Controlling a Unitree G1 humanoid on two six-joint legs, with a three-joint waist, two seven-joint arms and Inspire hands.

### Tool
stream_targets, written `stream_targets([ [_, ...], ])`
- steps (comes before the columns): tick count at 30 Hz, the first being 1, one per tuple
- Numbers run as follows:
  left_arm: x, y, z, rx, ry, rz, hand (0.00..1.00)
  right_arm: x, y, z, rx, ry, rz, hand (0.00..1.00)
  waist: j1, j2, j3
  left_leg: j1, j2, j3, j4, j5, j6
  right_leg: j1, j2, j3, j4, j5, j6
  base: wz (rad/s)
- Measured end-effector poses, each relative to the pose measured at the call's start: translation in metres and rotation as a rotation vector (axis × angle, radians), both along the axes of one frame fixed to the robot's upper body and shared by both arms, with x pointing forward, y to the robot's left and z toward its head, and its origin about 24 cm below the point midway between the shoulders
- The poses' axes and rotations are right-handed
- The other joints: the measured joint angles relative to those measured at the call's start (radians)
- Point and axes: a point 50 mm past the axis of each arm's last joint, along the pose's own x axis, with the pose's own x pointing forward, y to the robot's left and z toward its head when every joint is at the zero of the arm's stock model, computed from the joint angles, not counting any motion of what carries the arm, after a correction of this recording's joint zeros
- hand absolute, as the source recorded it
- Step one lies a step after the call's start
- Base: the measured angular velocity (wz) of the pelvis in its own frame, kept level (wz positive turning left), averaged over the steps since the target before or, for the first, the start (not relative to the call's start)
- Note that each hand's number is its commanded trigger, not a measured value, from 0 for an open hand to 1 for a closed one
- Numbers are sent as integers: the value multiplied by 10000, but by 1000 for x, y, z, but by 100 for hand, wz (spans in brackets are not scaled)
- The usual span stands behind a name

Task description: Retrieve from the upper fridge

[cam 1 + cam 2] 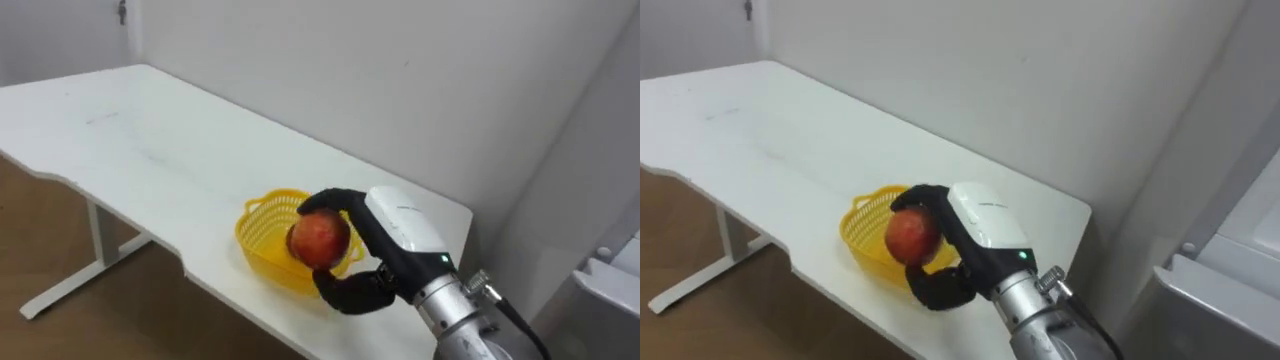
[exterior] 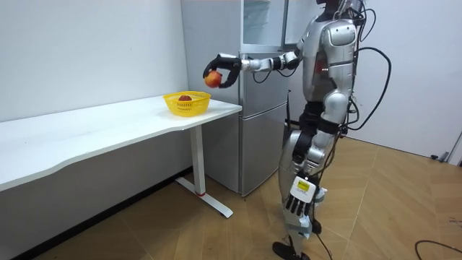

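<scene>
Robot: stands upright on the wooden floor at the right of the room view, beside the grey fridge (image 2: 253, 108), facing the table's end.
Right arm: stretched out level toward the room view's left, reaching over the table's right end.
Right hand (image 1: 385, 250): lower centre-right of the left eye view; dark fingers and thumb curled round the apple from both sides, clamped on it.
Apple (image 1: 320, 240): red and yellow, held in the right hand in the air, just above the basket's near rim.
Basket (image 1: 262, 235): yellow plastic mesh, standing on the table near its right end, lower centre of the frame.
In the basket: 1 red fruit (image 2: 185, 97), seen in the room view.
Table (image 1: 150, 130): white top on white legs, running from the upper left to the lower centre, against a white wall.
Left hand (image 2: 300, 198): hangs low beside the thigh, lower centre-right of the room view; fingers loose and pointing down, holding nothing.
</scene>
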Motion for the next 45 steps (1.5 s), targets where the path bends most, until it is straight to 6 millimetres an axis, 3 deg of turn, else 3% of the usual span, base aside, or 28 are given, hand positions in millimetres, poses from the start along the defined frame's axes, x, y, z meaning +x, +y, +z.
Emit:
stream_targets([
  [3, 3, 5, 2, 100, -41, -49, 0, 12, -8, -4, -331, 288, -510, 100, 145, -114, 70, -198, -5, -84, 1, 14, -27, -140, 17, -38, 7, 2, -4, 8],
  [8, 7, 5, 2, 28, -70, -117, 0, 17, -22, -19, -519, 789, -1187, 100, 507, -224, 80, -328, -12, -113, 43, 14, -28, -195, 15, -68, 8, 10, -16, 1],
  [15, 25, 2, 5, 66, -427, -476, 0, 21, -31, -26, -468, 1064, -1684, 100, 575, -274, 201, -860, -40, -236, 477, 13, -31, -500, 2, -315, 34, 30, -48, 8],
  [25, 22, 2, 4, 92, -321, -446, 0, 26, -40, -31, -740, 1457, -2329, 100, 598, -349, 199, -1154, -69, -235, 472, 20, -22, -845, -61, -327, 222, 36, -59, 0],
  [26, 21, 2, 4, 89, -286, -431, 0, 26, -40, -30, -736, 1428, -2321, 70, 604, -373, 197, -1160, -76, -237, 474, 21, -20, -845, -68, -340, 223, 36, -59, 0],
  [27, 19, 2, 4, 89, -258, -409, 0, 28, -39, -28, -731, 1357, -2311, 0, 594, -395, 194, -1175, -77, -238, 477, 21, -19, -856, -71, -344, 223, 36, -58, 0],
  [37, 17, 2, 3, -5, -236, -404, 0, 36, -34, -2, -368, 724, -2148, 0, 525, -387, 197, -1170, -86, -257, 743, 13, -19, -692, -62, -435, 200, 36, -58, 3],
  [45, 22, -2, 4, -18, -409, -431, 0, 36, -34, 3, 98, 722, -2115, 0, 528, -187, 170, -1254, -87, -252, 927, -27, -16, -680, -50, -389, 244, 63, -102, 0],
])
